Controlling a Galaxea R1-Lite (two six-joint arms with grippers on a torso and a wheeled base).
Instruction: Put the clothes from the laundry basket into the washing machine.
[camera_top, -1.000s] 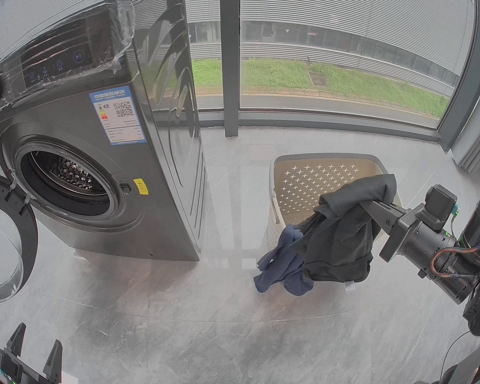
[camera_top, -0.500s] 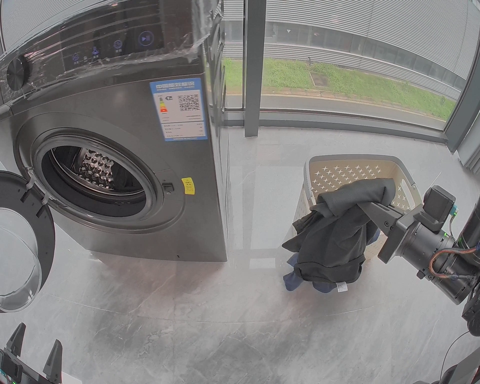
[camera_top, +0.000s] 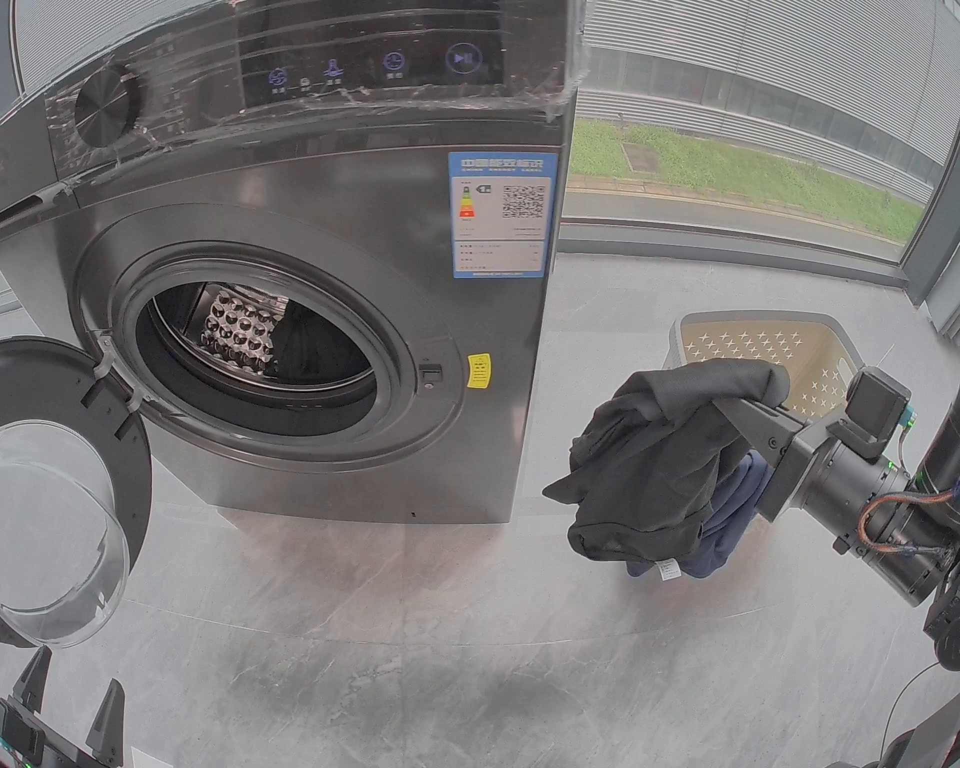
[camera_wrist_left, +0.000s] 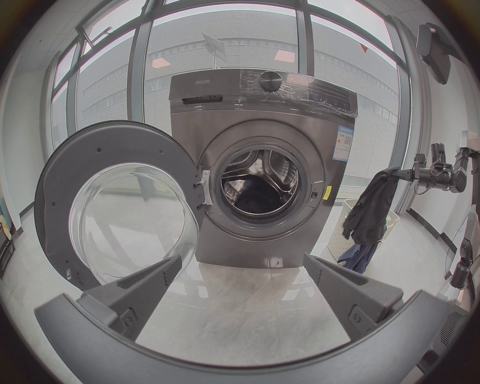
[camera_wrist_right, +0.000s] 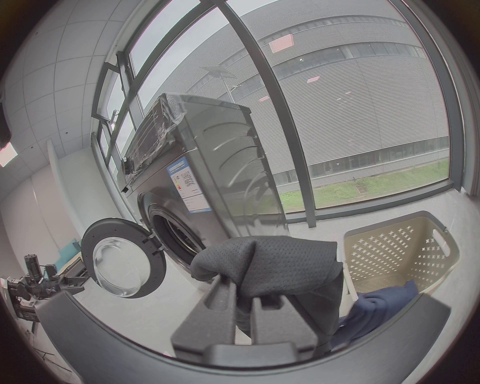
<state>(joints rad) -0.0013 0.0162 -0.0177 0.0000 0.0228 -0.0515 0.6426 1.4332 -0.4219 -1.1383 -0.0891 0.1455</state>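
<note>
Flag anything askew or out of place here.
A blue garment hangs outside the basket, under the dark garment in the right gripper; it may be snagged along. Plastic film covers the washer panel.

Soft window daylight, fisheye-warped wrist views
</note>
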